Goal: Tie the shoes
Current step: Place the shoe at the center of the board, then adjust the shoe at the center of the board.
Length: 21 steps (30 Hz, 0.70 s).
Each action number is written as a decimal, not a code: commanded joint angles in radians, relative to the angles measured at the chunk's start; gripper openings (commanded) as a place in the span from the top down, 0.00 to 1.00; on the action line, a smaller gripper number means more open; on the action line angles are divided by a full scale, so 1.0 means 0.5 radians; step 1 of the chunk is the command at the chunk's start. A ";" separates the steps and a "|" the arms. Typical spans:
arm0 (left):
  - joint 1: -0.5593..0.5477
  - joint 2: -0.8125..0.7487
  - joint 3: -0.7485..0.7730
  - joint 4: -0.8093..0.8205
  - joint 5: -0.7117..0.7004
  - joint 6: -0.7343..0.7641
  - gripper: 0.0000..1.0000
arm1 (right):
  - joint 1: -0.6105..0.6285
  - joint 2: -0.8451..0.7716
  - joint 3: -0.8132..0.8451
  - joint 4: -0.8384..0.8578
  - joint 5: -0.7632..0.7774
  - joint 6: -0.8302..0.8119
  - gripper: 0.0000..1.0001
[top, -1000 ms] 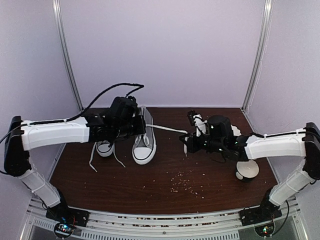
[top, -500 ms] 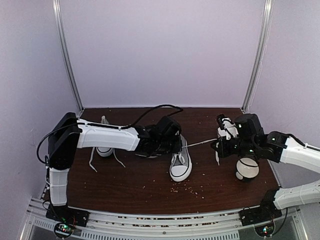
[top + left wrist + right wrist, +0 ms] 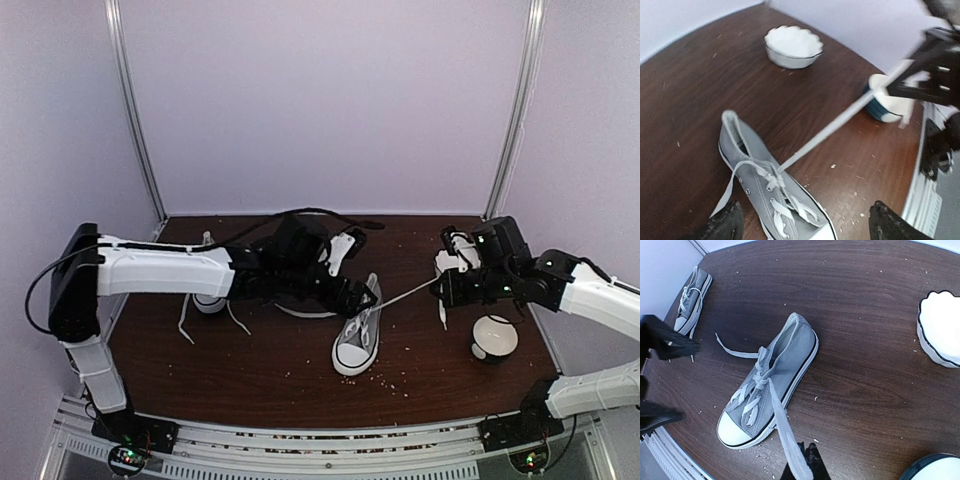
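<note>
1. We see one grey sneaker (image 3: 357, 340) standing on its sole about midway between the left and right edges of the table (image 3: 300, 390). It is nearer the near edge than the far one, and its white toe cap points toward the near edge.
2. Its lace (image 3: 405, 293) runs taut from the upper eyelets, rising toward the right edge. The other end lies slack on the wood beside the shoe.
3. The right gripper (image 3: 807, 462) is pinched closed on that taut lace, above the table to the shoe's right.
4. The left gripper (image 3: 802, 227) hangs over the shoe with its fingers spread wide, and we see nothing held between them.
5. The second sneaker (image 3: 690, 300) lies near the left edge with its toe toward the near edge and its laces loose.
6. Toward the right edge we find a white scalloped bowl (image 3: 792, 45). Nearer the near edge is a cup (image 3: 493, 338), white inside and dark outside.
7. Pale crumbs (image 3: 390, 378) are scattered along the near edge.
</note>
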<state>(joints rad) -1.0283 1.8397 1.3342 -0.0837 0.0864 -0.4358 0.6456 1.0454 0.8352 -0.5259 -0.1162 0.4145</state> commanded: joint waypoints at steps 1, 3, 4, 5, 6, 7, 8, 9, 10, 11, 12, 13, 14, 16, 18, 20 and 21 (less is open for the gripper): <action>0.172 -0.352 -0.059 -0.492 0.552 1.135 0.12 | -0.030 0.074 0.049 0.050 -0.063 -0.010 1.00; 0.377 -0.396 -0.138 -0.658 0.524 1.141 0.11 | -0.033 0.173 0.065 0.076 -0.051 -0.005 1.00; 0.500 -0.375 -0.168 -0.714 0.517 1.114 0.11 | -0.033 0.230 0.079 0.085 -0.044 0.005 1.00; 0.611 -0.327 -0.173 -0.780 0.481 1.106 0.10 | -0.032 0.298 0.094 0.097 -0.046 0.007 1.00; 0.699 -0.261 -0.156 -0.866 0.413 1.135 0.05 | -0.033 0.363 0.116 0.116 -0.058 0.011 1.00; 0.761 -0.183 -0.104 -0.976 0.343 1.192 0.03 | -0.033 0.437 0.137 0.123 -0.075 0.014 1.00; 0.792 -0.099 -0.050 -1.079 0.263 1.279 0.02 | -0.033 0.514 0.163 0.136 -0.098 0.021 1.00; 0.796 -0.020 0.015 -1.170 0.192 1.377 0.02 | -0.032 0.586 0.194 0.147 -0.121 0.024 1.00; 0.796 0.058 0.096 -1.247 0.162 1.458 0.02 | -0.033 0.662 0.220 0.164 -0.148 0.029 1.00; 0.794 0.124 0.148 -1.303 0.163 1.539 0.02 | -0.033 0.730 0.249 0.174 -0.168 0.028 1.00; 0.795 0.177 0.186 -1.331 0.155 1.604 0.02 | -0.033 0.821 0.281 0.180 -0.183 0.027 1.00; 0.796 0.226 0.212 -1.338 0.131 1.652 0.03 | -0.033 0.886 0.309 0.184 -0.186 0.024 1.00; 0.795 0.264 0.233 -1.339 0.108 1.695 0.03 | -0.033 0.945 0.336 0.184 -0.190 0.027 1.00; 0.795 0.334 0.261 -1.339 0.094 1.777 0.03 | -0.033 1.056 0.373 0.199 -0.208 0.031 1.00; 0.783 0.407 0.307 -1.344 0.048 1.842 0.04 | -0.033 1.152 0.394 0.236 -0.225 0.046 1.00; 0.758 0.478 0.361 -1.341 -0.048 1.880 0.04 | -0.033 1.251 0.430 0.253 -0.248 0.056 1.00; 0.743 0.518 0.392 -1.339 -0.084 1.891 0.04 | -0.033 1.300 0.455 0.255 -0.265 0.064 1.00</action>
<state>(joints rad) -0.6403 2.0495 1.4528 -0.7418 0.1246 0.4099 0.6323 1.6291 1.0161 -0.4278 -0.2146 0.4259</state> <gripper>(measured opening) 0.963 0.007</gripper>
